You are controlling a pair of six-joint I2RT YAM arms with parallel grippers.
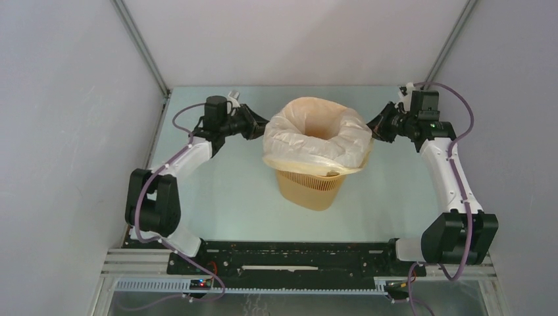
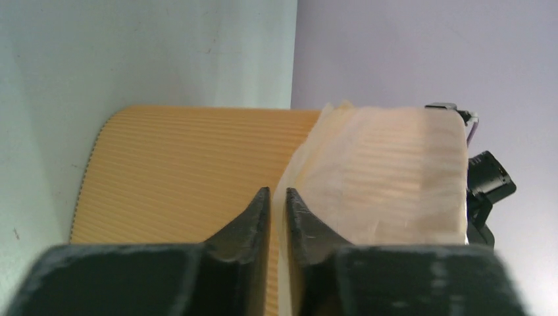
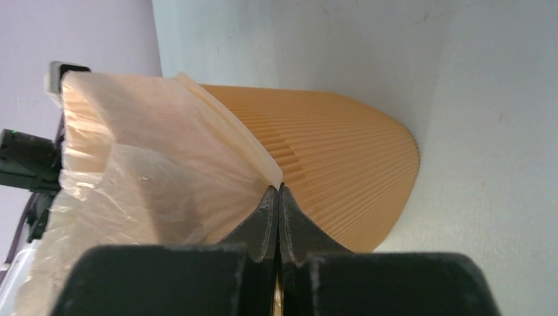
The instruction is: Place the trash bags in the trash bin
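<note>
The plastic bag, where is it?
In the top view, the trash bag is mid-table, draped over the rim of the trash bin, between the left gripper and the right gripper, pinching its edges.

Yellow-orange on the trash bin (image 1: 310, 191), striped all round the sides with fine vertical slots. Translucent cream-white with a faint yellowish tint on the trash bag (image 1: 316, 135), with the orange stripes showing dimly through the film. Pale mint-white on the surface (image 1: 224, 191). Matte black on the left pincer (image 2: 278, 192) and the right pincer (image 3: 278, 189). White and black on the arms (image 1: 191, 156), purple on the cables (image 1: 471, 122).
</note>
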